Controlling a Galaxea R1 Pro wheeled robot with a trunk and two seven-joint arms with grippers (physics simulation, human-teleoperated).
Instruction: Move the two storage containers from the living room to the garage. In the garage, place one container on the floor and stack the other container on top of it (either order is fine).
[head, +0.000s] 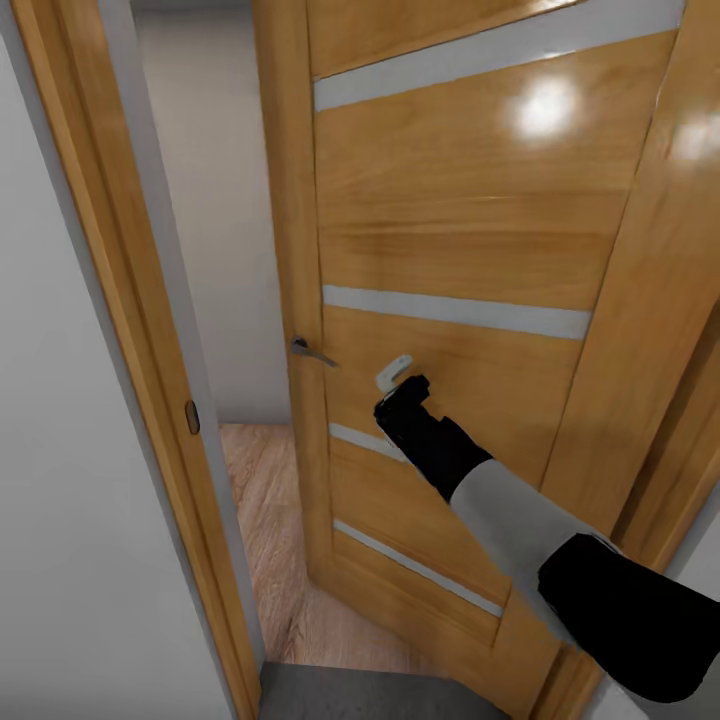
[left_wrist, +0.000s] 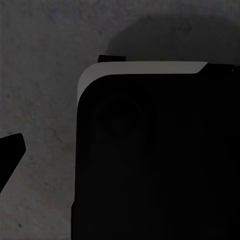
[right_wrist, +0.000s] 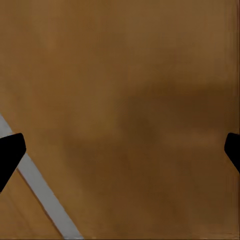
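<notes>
Orange-brown wood fills my head view: the wooden door with frosted strips (head: 450, 250) stands partly ajar, light plank floor (head: 265, 520) beyond it, dark grey concrete floor (head: 360, 695) at the threshold; my right gripper (right_wrist: 120, 150) faces the door panel close up, fingertips wide apart; my left gripper's (left_wrist: 12, 155) state I cannot tell.

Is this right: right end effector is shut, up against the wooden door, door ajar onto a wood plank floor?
One error: the right end effector is open; the right wrist view shows its fingertips far apart over the wooden door. The door is ajar onto the wood plank floor.
</notes>
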